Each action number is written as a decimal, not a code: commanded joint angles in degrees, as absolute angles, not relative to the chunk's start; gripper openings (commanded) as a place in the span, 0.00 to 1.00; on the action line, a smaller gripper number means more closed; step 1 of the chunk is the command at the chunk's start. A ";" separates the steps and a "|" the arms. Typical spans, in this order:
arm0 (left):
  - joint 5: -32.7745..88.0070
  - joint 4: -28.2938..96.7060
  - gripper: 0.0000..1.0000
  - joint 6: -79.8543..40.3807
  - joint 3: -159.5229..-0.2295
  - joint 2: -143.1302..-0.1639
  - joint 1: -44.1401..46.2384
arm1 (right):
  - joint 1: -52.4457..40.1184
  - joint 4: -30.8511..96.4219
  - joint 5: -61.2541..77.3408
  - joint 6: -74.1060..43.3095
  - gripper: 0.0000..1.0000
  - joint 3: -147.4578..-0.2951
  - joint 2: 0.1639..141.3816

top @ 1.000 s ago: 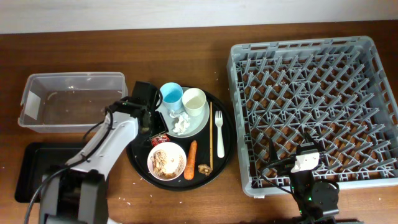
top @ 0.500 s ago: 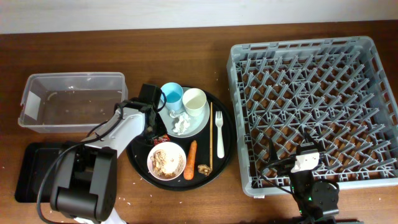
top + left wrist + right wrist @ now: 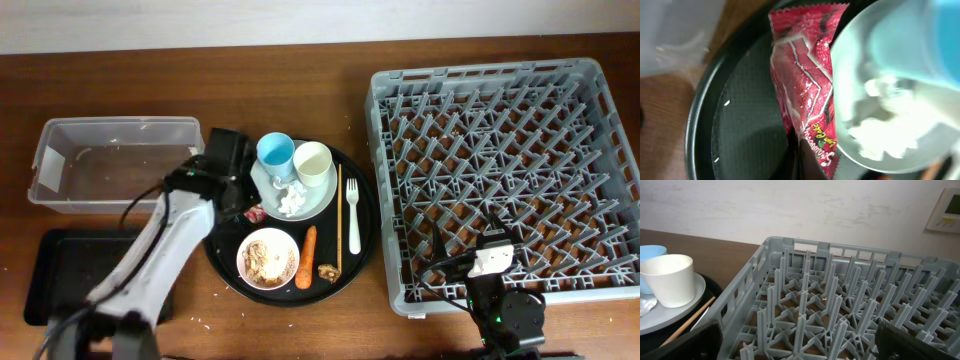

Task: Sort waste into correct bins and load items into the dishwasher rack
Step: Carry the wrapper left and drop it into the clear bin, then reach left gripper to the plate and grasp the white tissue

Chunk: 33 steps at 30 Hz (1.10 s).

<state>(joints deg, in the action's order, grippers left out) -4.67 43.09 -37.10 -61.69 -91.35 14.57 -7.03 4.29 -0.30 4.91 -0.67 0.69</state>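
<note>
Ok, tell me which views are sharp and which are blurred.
Overhead: sharp and evenly lit, with soft shadows only. Left wrist: very close, so the red foil wrapper is fairly readable, while the white plate and blue cup are smeared out of focus. Right wrist: the dishwasher rack pegs are crisp, and the cream cup is slightly soft.

My left gripper, whose jaws stood apart a second ago, has now closed tight on the wrapper, and the wrapper has shifted a little away from the bowl and up toward the rim of the plate.
</note>
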 commanded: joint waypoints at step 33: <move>6.33 53.34 0.49 -19.81 -73.43 -75.07 10.31 | -7.40 4.56 -0.21 4.86 0.99 -0.32 0.36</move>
<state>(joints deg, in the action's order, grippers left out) 7.55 51.37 -22.13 -73.56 -73.84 0.62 -7.03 4.29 -0.27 4.93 -0.67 0.69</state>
